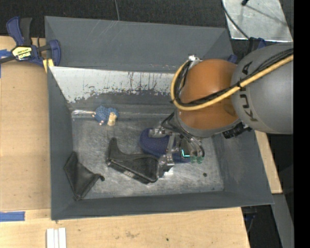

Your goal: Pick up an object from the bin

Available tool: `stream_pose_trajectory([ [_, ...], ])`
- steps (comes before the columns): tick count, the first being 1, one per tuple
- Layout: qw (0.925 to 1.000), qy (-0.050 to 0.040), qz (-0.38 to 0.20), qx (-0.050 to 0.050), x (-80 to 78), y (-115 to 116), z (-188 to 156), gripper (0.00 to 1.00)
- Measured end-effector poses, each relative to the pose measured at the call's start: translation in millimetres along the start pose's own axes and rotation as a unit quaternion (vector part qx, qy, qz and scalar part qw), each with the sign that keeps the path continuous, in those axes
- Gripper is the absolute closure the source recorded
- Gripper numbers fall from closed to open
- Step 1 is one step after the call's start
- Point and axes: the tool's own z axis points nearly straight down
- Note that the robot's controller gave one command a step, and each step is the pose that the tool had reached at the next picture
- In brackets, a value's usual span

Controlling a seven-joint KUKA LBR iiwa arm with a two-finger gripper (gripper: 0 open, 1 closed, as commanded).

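Observation:
My gripper (168, 161) is low in the bin's right half, under the orange wrist cover. Its metal fingers stand at the right end of a flat black angular piece (129, 164) that lies on the bin floor. Just behind the fingers sits a dark blue rounded thing (152, 142), partly hidden by the gripper. A small green-tipped bit (195, 159) shows at the gripper's right side. The view does not show anything held between the fingers.
A black folded pouch-like piece (78, 177) lies in the front left corner. A clear tube with a blue and tan end (101, 115) rests by the back wall. The arm covers the bin's right back part.

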Motion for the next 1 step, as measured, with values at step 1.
stream_pose_trajectory([
  [1, 0.999, -0.0057, -0.043, -0.002, -35.5, -43.3, 70.8, 0.0],
])
